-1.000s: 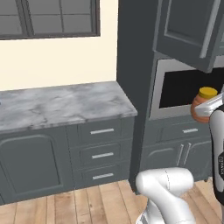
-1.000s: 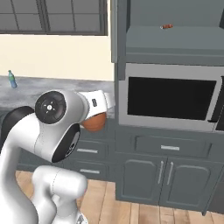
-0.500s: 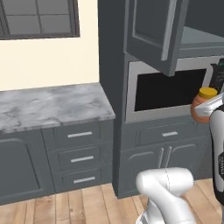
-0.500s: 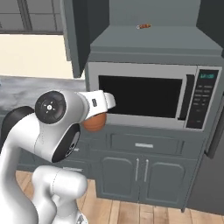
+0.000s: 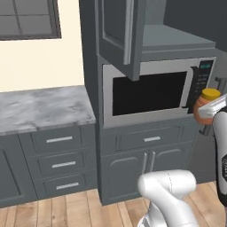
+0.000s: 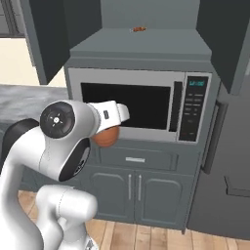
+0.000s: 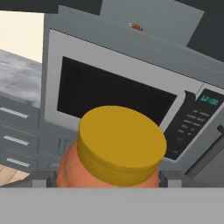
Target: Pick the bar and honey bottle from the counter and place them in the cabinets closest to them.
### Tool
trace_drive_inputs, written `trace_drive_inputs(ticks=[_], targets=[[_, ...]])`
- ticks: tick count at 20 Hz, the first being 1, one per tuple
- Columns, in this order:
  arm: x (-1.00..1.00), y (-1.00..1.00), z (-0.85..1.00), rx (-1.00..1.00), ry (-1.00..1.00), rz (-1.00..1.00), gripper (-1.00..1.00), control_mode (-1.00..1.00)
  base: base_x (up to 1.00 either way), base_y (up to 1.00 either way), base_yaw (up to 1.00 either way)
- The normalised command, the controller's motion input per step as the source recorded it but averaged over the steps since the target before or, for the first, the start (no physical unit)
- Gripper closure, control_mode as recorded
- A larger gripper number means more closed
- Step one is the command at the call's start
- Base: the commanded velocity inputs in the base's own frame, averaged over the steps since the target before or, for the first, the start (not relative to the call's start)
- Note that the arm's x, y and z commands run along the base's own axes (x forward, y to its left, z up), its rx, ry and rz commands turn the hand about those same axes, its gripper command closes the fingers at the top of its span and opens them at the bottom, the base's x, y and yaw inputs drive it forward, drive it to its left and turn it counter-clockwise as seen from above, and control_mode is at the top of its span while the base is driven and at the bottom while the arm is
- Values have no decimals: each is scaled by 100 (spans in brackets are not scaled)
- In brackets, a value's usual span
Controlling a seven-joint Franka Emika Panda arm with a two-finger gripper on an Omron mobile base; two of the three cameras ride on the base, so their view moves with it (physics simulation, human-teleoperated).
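- So the honey bottle [image 7: 114, 153] sat right in the claw [image 7: 109, 177], squeezed between the two fingers, which were spread wide around its fat orange body. Yellow cap pointed up.
- From the left base view the honey bottle [image 5: 205, 106] was up in the air at about microwave height, just in front of the control panel side, well off the bench [image 5: 42, 108].
- From the right base view you could just see the bottle's orange belly [image 6: 106, 136] poking out under the white wrist.
- The cabinet [image 6: 141, 46] above the microwave had both doors swung open. Inside, on its shelf floor, toward the back, lay the bar [image 6: 139, 30], small and reddish, on its own.
- Hand view showed the same bar [image 7: 137, 27] up on that shelf, well above and beyond the bottle's cap.
- The bench stretched off to the left of the microwave column, with grey drawers [image 5: 60, 162] under it.
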Motion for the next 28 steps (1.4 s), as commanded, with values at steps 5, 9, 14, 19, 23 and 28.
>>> trace_drive_inputs(ticks=[5, 9, 14, 19, 23, 28], targets=[[0, 0, 0, 0, 0, 0, 100, 100, 0, -5, 0], [0, 0, 0, 0, 0, 0, 100, 100, 11, 0, 0], [0, 0, 0, 0, 0, 0, 100, 100, 50, -7, 1], [0, 0, 0, 0, 0, 0, 100, 100, 58, -10, 2], [0, 0, 0, 0, 0, 0, 100, 100, 49, -11, 2], [0, 0, 0, 0, 0, 0, 100, 100, 47, -17, 2]])
